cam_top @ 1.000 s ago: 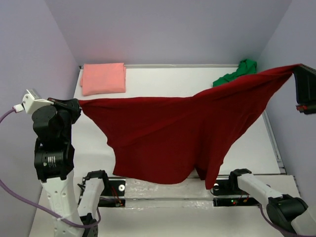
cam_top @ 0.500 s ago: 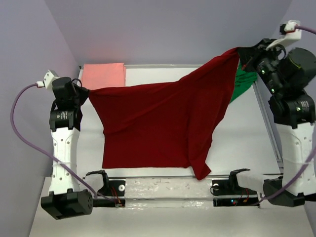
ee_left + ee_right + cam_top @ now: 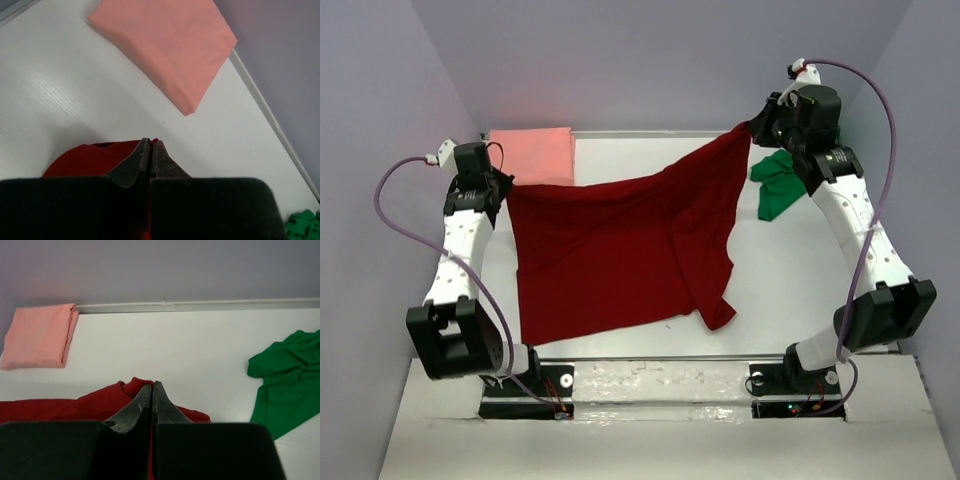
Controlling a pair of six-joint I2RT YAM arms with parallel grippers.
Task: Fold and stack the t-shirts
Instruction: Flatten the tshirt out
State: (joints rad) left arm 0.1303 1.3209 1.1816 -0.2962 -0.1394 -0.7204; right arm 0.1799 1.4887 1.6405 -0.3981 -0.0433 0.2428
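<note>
left gripper (image 3: 151, 142), right gripper (image 3: 152, 384) clamped on dark red t-shirt (image 3: 610, 250)

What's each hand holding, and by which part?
Both hold the dark red t-shirt: left hand pinches its far-left corner, right hand its far-right corner.

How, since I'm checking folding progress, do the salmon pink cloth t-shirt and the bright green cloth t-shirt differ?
The salmon pink t-shirt is folded into a flat rectangle; the bright green t-shirt lies crumpled. The pink one sits far left, the green one far right. Both rest on the white table, ungripped.
</note>
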